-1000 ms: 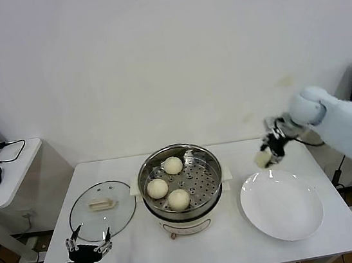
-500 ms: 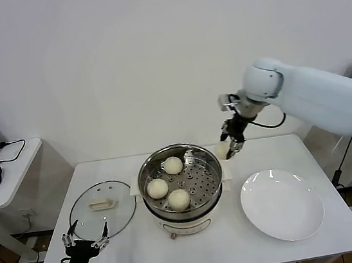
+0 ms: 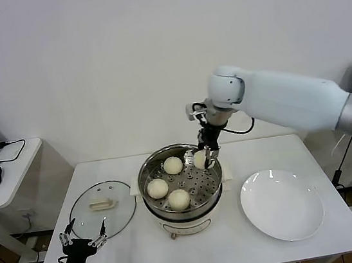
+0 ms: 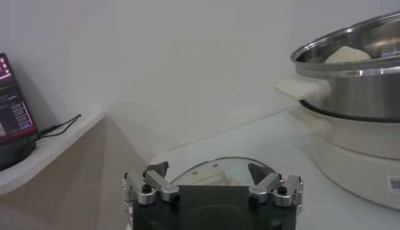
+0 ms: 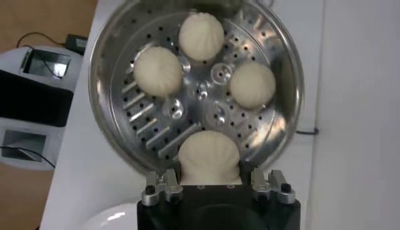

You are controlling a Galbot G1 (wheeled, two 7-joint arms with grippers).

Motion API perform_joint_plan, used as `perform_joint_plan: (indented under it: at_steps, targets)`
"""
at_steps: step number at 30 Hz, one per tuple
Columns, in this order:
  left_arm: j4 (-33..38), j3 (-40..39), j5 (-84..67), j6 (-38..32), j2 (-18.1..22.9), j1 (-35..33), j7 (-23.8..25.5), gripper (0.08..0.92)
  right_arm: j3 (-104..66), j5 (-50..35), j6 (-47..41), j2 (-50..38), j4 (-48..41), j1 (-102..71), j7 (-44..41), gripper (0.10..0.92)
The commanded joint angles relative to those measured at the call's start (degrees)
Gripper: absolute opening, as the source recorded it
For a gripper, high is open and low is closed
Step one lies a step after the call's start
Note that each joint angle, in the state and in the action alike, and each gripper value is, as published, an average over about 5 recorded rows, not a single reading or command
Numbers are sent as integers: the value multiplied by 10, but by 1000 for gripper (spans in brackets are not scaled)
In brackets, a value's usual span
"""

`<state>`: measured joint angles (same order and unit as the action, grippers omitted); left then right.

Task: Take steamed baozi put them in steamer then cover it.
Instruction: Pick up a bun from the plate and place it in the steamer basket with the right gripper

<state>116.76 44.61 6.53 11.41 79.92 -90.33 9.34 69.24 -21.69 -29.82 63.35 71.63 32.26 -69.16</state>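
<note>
1. Right gripper [image 3: 200,159] clamps a bun [image 5: 208,157] above the steamer [image 3: 216,179] tray.
2. Three buns [image 3: 157,188] lie inside.
3. Left gripper [image 3: 81,242] spread wide, near the lid [image 3: 102,209] on the table [image 3: 243,246].

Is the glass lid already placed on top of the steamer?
No, the glass lid lies flat on the table beside the steamer, whose top is uncovered, with three baozi on its tray.

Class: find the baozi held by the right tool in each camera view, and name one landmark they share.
Head view: baozi in the right tool, above the steamer rim.
Left wrist view: not visible.
Right wrist view: baozi just ahead of the tool.
Shared landmark: the steamer.
</note>
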Motion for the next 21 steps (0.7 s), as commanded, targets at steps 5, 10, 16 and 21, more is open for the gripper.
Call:
perform_joint_plan:
  at_steps: [5, 10, 16, 21]
  targets:
    - [-7, 0, -2, -1, -2, -1, -1, 823, 2, 34, -6, 42, -42, -61, 11, 568]
    - [-4, -3, -3, -1, 0, -1, 0, 823, -8, 55, -5, 49, -49, -85, 14, 568]
    - [-6, -3, -4, -1, 0, -1, -1, 823, -23, 74, -4, 56, -68, -103, 19, 568]
    - [-7, -3, -4, -1, 0, -1, -1, 823, -25, 78, -3, 58, -72, -106, 22, 568]
